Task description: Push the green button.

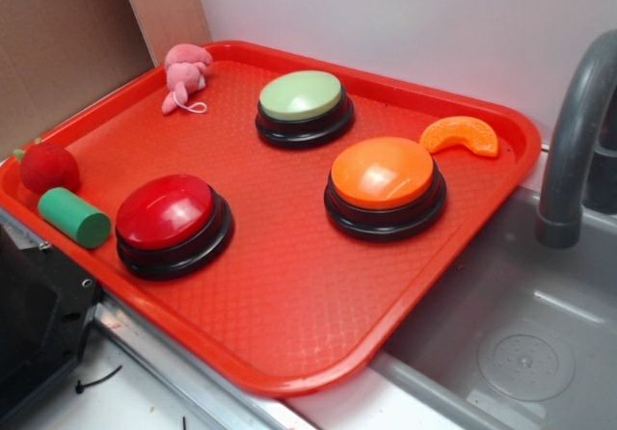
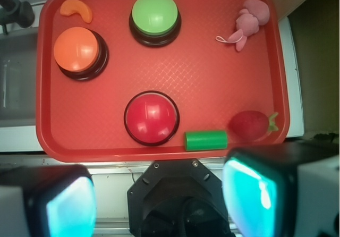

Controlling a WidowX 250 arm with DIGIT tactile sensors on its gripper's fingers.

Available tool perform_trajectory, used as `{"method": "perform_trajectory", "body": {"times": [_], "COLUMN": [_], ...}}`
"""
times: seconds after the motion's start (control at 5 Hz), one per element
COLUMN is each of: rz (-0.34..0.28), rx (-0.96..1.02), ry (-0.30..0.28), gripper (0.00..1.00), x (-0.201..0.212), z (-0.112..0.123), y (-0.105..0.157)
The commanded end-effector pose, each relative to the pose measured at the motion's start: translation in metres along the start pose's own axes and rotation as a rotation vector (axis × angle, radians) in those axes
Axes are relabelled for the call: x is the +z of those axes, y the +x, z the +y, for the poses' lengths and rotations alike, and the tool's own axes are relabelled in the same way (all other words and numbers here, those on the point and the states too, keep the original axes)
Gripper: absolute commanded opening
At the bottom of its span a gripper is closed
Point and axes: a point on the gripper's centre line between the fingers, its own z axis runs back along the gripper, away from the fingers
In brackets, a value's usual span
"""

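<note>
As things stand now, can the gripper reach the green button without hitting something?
Probably yes. The gripper hangs open above the tray's near edge, and the green button has nothing on top of it; only the red button lies between, low enough to pass over.

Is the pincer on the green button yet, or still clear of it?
Apart. In the wrist view the pincer hangs off the tray's near edge, with the red button and bare tray between it and the green button.

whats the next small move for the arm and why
Probably move forward over the tray toward the green button. In the wrist view the open gripper sits off the near edge, with the red button between it and the target.
</note>
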Motion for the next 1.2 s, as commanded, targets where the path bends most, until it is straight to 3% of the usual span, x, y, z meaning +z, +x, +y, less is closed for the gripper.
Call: {"method": "perform_trajectory", "body": {"times": [0.0,0.2,0.4,1.0], "rz": [0.0,-0.12,-0.15,-0.15], "rx": [0.0,-0.026,-0.01,-0.01], "ry": [0.0,-0.043,0.017,0.017], "gripper": [1.0,1.0,1.0,1.0], "x": [0.0,-0.023,-0.05,-0.05], "z": [0.0,0.014,0.039,0.039], "y": [0.0,0.048,0.096,0.096]}}
